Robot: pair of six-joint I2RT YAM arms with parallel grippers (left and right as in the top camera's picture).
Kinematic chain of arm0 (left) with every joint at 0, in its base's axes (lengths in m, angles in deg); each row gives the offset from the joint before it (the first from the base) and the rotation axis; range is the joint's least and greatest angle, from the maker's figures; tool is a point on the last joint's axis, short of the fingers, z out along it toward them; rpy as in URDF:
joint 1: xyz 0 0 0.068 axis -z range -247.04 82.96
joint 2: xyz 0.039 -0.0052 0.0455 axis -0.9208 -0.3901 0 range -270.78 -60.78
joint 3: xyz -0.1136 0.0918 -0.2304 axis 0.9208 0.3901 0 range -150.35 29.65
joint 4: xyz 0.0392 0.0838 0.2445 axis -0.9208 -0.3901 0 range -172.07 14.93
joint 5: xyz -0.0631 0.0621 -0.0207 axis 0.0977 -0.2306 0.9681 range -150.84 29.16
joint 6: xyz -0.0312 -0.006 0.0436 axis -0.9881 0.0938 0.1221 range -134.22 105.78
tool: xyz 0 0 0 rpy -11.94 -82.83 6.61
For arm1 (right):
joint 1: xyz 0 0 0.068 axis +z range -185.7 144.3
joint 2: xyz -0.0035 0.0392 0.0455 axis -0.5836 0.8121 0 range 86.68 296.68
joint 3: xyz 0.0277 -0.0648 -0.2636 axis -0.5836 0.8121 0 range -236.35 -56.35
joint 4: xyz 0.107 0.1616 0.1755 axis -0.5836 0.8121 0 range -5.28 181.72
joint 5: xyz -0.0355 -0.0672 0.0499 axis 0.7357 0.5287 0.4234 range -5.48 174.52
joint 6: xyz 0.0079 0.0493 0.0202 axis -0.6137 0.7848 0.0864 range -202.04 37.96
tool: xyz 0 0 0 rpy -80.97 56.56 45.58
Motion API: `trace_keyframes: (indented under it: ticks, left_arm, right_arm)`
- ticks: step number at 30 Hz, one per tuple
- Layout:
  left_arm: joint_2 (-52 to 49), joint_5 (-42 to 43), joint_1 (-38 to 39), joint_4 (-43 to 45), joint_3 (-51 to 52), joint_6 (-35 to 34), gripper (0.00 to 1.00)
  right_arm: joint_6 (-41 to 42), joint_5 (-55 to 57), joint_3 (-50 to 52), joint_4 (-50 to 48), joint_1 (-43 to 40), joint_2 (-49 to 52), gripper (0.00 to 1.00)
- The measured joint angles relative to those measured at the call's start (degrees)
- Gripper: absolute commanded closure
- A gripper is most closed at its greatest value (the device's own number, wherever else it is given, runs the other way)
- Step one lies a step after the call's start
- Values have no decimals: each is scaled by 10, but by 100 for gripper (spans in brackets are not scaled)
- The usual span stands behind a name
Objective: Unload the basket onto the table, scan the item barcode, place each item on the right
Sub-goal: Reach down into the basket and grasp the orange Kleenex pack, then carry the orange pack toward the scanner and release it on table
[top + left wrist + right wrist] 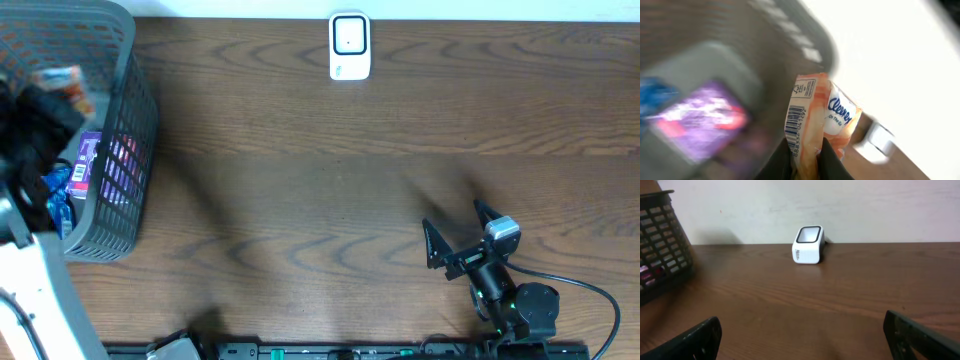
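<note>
Partly blurred, left hand pinches a tissue pack over the smeared basket; right hand gapes empty.

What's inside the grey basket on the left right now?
A purple pack and a blue wrapper lie in the basket. The left gripper pinches an orange tissue pack over it. The left arm covers the rest of the basket floor.

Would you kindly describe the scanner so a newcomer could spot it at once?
On the wooden table, look along the far edge by the wall. Near its middle stands the scanner. Unlike the grey basket at the left, it is a small white box with a dark-framed window.
</note>
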Motion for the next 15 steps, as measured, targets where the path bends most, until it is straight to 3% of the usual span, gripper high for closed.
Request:
trace_keyframes:
  ticks: [4, 8, 15]
  left_arm:
    - [29, 63, 114, 10, 0, 6, 92]
    - [30, 73, 261, 12, 0, 20, 93]
    - [-55, -41, 479, 10, 0, 18, 92]
  right_arm:
    - [0, 0, 0, 0, 0, 0, 1]
    - [0, 0, 0, 0, 0, 0, 1]
    - [0, 0, 0, 0, 0, 0, 1]
